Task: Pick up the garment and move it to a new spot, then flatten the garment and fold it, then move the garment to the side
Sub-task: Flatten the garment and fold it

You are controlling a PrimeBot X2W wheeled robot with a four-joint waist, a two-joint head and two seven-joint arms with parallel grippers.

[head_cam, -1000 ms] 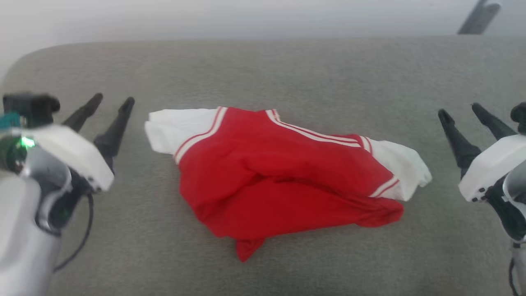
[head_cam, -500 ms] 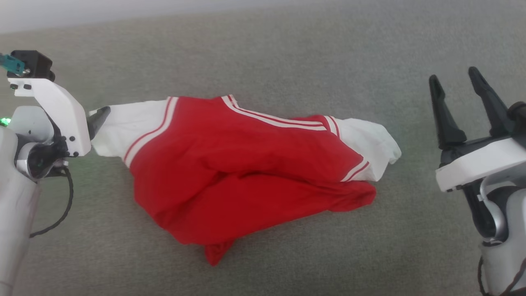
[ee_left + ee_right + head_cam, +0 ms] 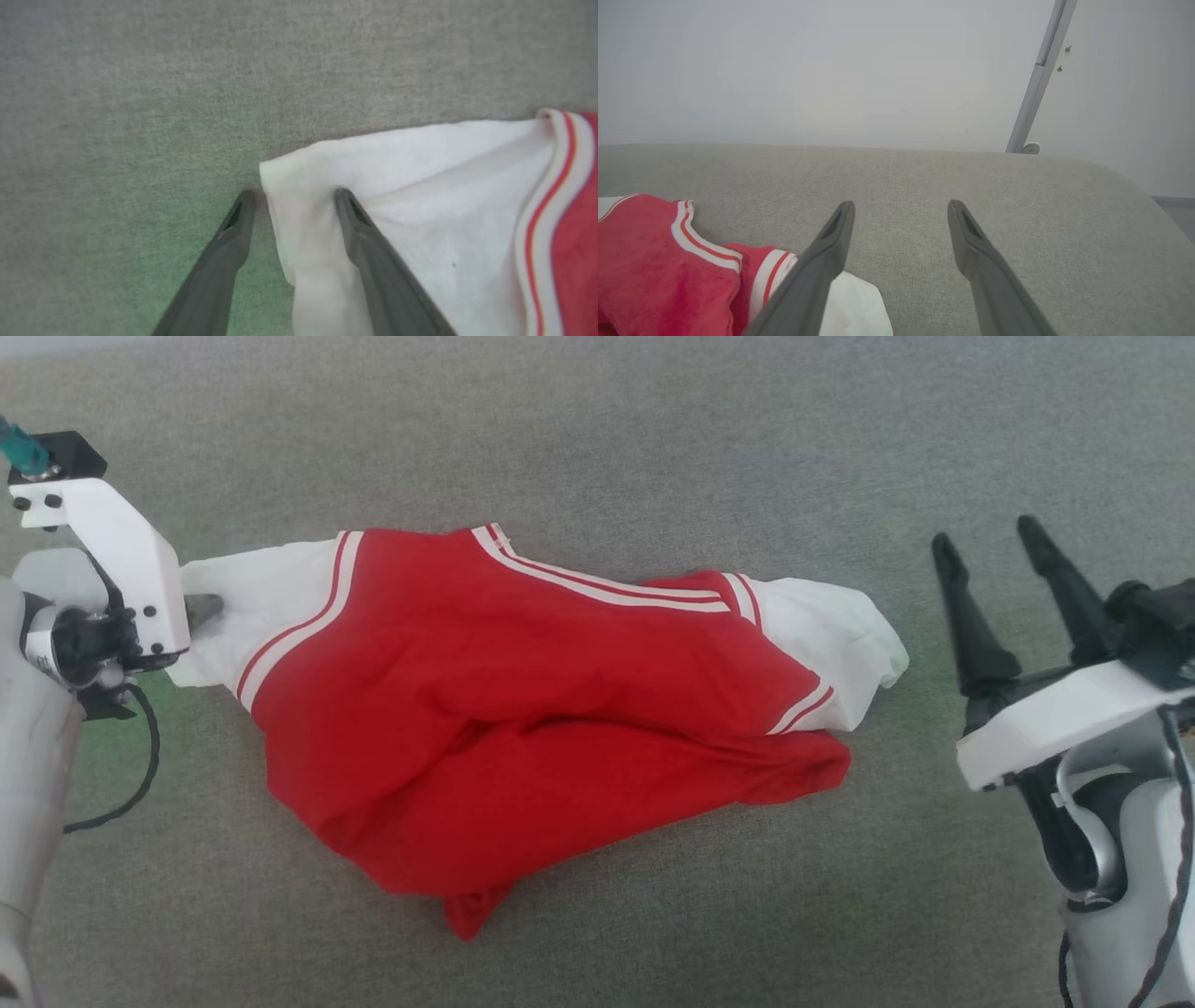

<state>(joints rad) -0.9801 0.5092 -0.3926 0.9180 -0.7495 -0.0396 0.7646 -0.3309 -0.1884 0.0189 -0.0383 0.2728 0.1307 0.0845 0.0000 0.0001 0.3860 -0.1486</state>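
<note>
1. Nearest us, bare grey fabric surface [image 3: 653, 943] lies open in front of the garment [image 3: 523, 709]. It is one red shirt, bunched up, mid-surface.
2. We count two white sleeves [image 3: 831, 625], one at each end, with red-white striped trim.
3. Left gripper [image 3: 293, 195]: fingers apart, straddling the left sleeve's edge, one finger over the cloth, the other over the surface just beside it.
4. Right gripper [image 3: 985, 535]: fingers spread, holding nothing, near the right sleeve, not touching.
5. Far: the surface's rounded back edge, pale wall [image 3: 831, 70], one grey pole [image 3: 1041, 74].
</note>
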